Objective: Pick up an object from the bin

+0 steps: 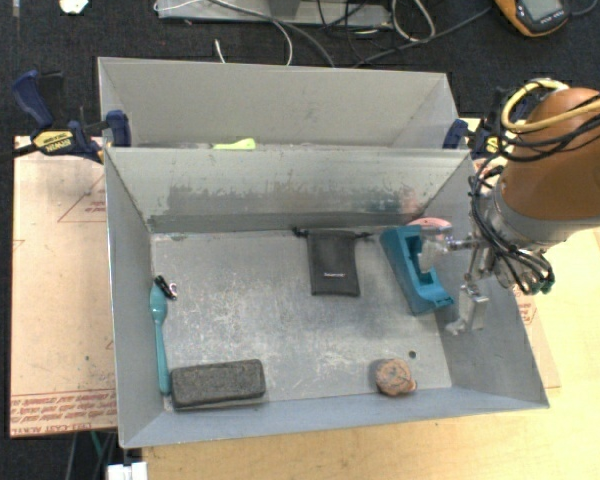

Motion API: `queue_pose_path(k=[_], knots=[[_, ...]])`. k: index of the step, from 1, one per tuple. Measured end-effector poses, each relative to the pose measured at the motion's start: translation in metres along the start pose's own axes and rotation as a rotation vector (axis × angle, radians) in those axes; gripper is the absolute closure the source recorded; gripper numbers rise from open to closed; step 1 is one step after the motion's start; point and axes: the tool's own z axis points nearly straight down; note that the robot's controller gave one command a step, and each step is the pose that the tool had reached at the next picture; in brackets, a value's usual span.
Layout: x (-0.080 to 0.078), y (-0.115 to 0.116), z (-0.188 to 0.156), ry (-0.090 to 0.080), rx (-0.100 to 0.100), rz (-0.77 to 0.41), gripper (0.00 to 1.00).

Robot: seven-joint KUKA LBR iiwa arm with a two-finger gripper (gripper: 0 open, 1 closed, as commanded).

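Note:
My gripper (pixel 467 306) hangs low at the bin's right side, over the sloping right wall. Just to its left, close to it, lies a teal plastic tape dispenser (pixel 416 269), set at an angle on the floor by the back right corner. A small pink piece (pixel 432 225) sits at the dispenser's far end against the back wall. A rounded brown stone (pixel 392 376) rests near the front edge, below and left of the gripper.
A black drawstring pouch (pixel 334 262) lies at the back middle. A dark grey oblong pad (pixel 217 383) sits at the front left, with a long teal spoon (pixel 160 336) beside it along the left wall. The orange-covered arm and its cables stand over the right rim.

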Motion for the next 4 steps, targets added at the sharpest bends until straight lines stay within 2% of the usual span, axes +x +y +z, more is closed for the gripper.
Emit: queue_pose_path(k=[1,2,3,4], knots=[[0.006,0.034,0.015,-0.001,-0.001,-0.065,0.00],[-0.019,0.073,0.030,-0.004,-0.001,-0.188,0.00],[-0.034,0.088,0.032,-0.004,-0.002,-0.377,0.00],[-0.039,0.090,0.041,-0.006,-0.002,-0.227,0.00]])
